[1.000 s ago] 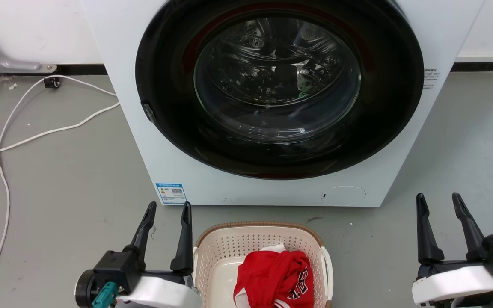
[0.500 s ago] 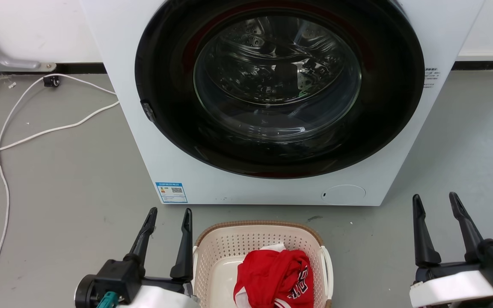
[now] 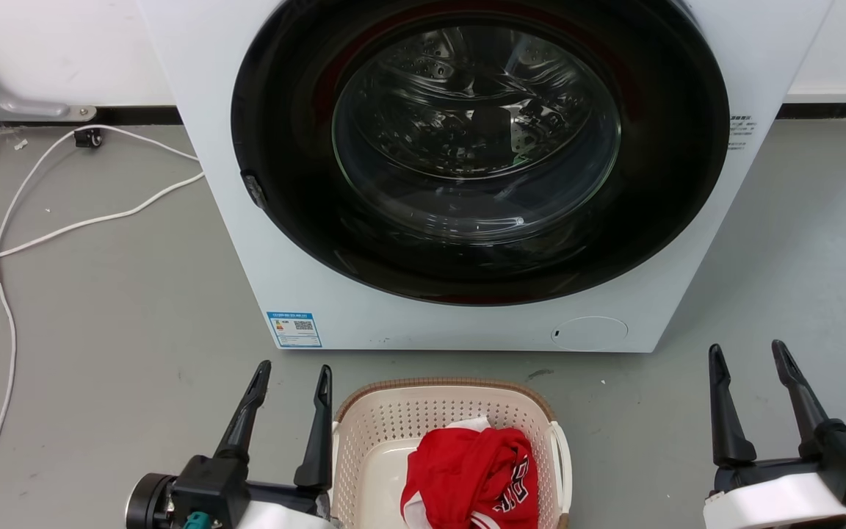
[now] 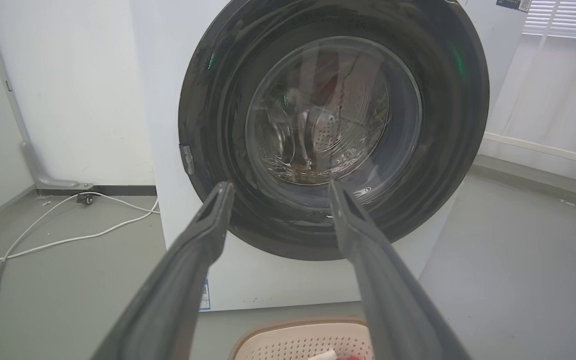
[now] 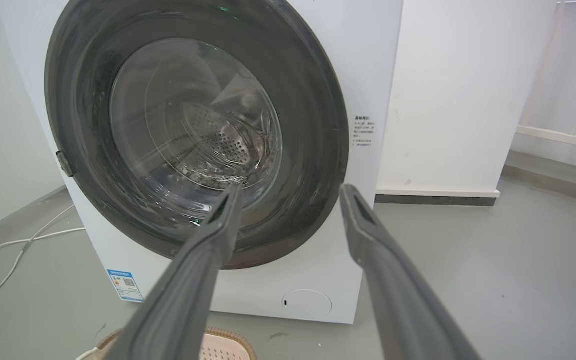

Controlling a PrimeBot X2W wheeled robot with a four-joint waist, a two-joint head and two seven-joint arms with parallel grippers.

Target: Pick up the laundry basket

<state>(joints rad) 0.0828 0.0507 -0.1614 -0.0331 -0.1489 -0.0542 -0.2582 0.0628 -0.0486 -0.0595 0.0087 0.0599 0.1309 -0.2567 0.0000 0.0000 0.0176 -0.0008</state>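
The laundry basket (image 3: 386,430), a cream perforated tub with a brown woven-look rim and white side handles, stands on the grey floor at the bottom centre of the head view, with a red garment (image 3: 471,470) inside. Its far rim also peeks in at the bottom of the left wrist view (image 4: 268,336) and the right wrist view (image 5: 228,340). My left gripper (image 3: 294,375) is open just left of the basket's left handle, empty. My right gripper (image 3: 746,356) is open and empty well to the right of the basket.
A white front-loading washing machine (image 3: 305,279) with a closed dark round door (image 3: 478,147) stands right behind the basket. White cables (image 3: 63,228) trail over the floor at the left. A white wall and baseboard run along the back.
Both grippers have sunk a little lower in the head view, the left one drawing back slightly beside the basket. The basket has not moved.
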